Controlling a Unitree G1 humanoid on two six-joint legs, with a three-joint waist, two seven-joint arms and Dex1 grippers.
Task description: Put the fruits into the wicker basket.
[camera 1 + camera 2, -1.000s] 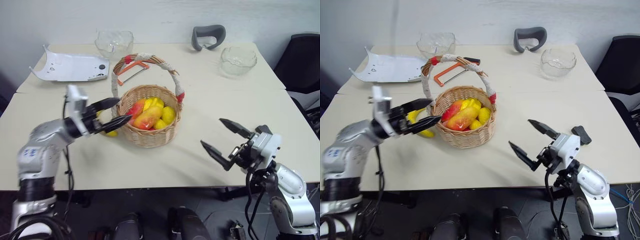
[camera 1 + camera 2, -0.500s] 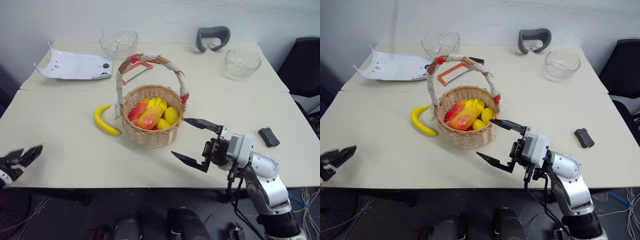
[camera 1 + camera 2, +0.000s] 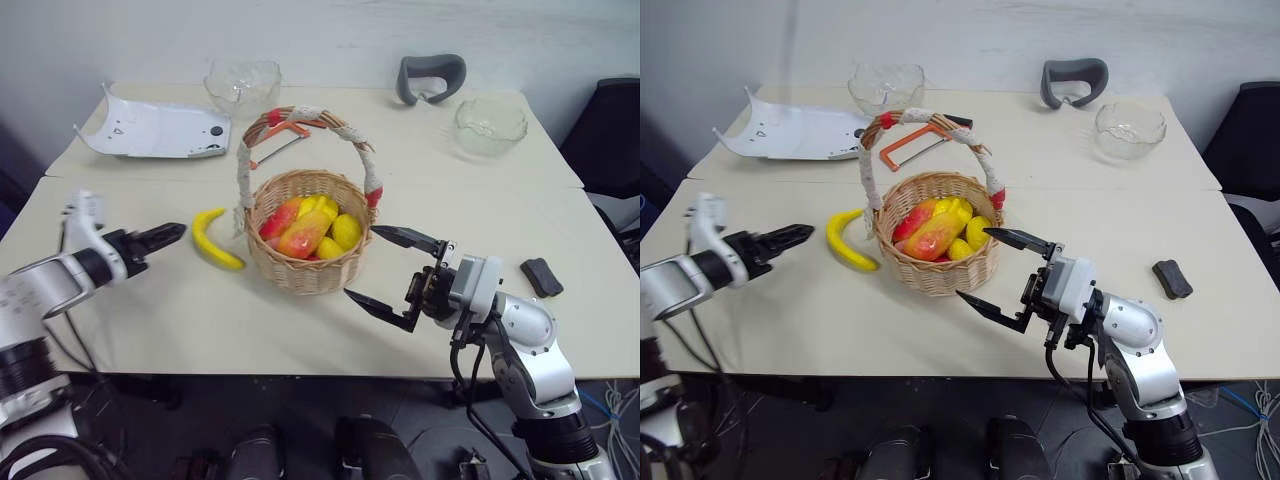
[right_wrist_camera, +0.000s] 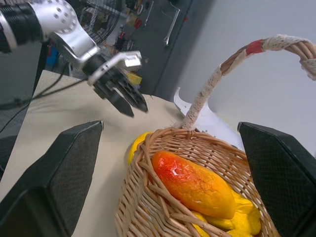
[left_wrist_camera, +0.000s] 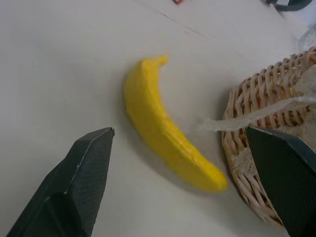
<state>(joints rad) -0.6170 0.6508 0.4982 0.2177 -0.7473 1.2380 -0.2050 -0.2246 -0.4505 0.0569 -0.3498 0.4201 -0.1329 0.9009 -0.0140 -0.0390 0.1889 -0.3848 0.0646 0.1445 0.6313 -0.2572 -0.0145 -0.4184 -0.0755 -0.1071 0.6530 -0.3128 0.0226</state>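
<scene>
Banana (image 3: 215,238) just beside wicker basket (image 3: 305,270)

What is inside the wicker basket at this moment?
The wicker basket holds a red-orange mango lying on top of several yellow fruits. What lies deeper is covered by them. The banana is not inside; it lies on the table beside the basket.

A yellow banana (image 3: 214,240) is lying on the cream surface (image 3: 180,310). The tan woven basket (image 3: 305,275) is showing a white-wrapped, red-banded handle and a red-orange mango (image 3: 303,234).
</scene>
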